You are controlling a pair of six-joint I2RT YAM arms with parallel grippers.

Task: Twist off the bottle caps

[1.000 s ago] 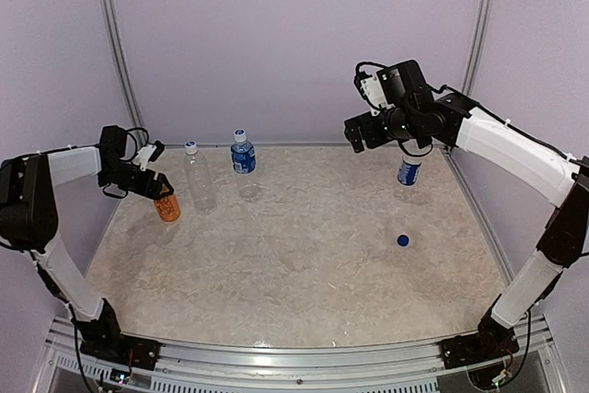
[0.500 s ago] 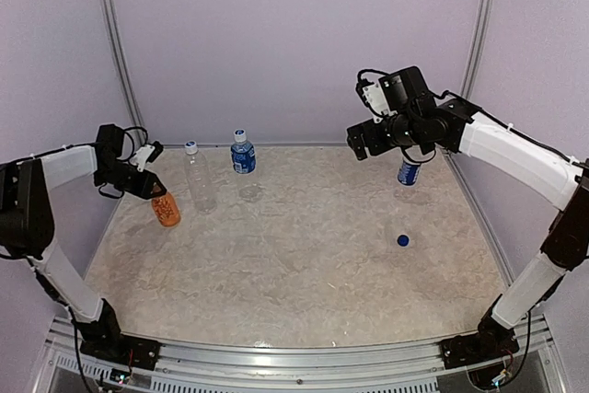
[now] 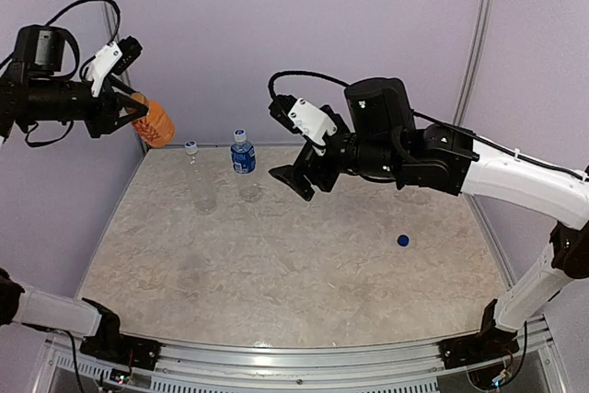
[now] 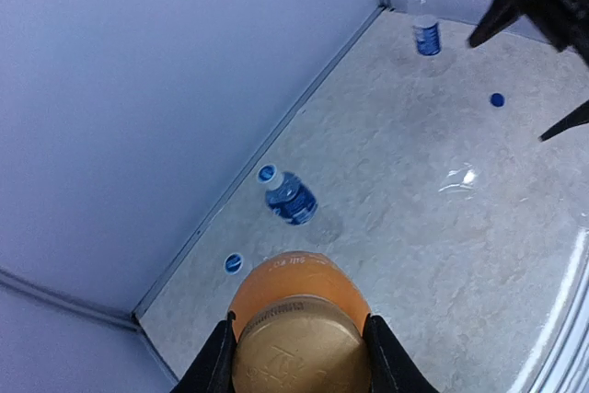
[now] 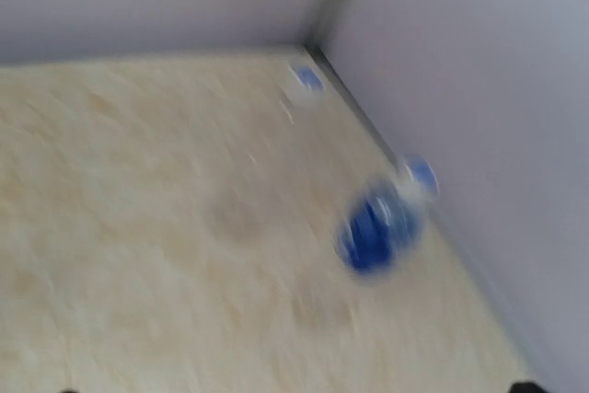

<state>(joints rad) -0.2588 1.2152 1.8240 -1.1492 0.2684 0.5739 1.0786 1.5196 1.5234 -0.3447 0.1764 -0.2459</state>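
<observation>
Left gripper [image 3: 134, 115]: mine, raised high off the marbled beige table [image 3: 304, 273], near the left wall. Fingers [image 4: 214, 361] clamped on either side of the neck end of the short plastic bottle with orange contents [image 4: 296, 281]. It is carried tilted, and its round orange-brown screw cap [image 4: 299, 352] is on, facing the wrist camera.

Right gripper [image 3: 296, 181]: over the middle back of the table, jaws spread apart, nothing between them.

On the table:
- The tall plain clear plastic bottle [image 3: 197, 181] stands at back left, with its whitish-blue cap [image 3: 190, 146] on.
- The small clear bottle with a blue label [image 3: 243, 157] stands just beside it, capped.
- A second blue-labelled bottle [image 4: 425, 32] stands at the far right side.
- A loose small blue round cap [image 3: 403, 240] lies flat near it.

The right wrist view is badly blurred, with only blue smears along the wall.
</observation>
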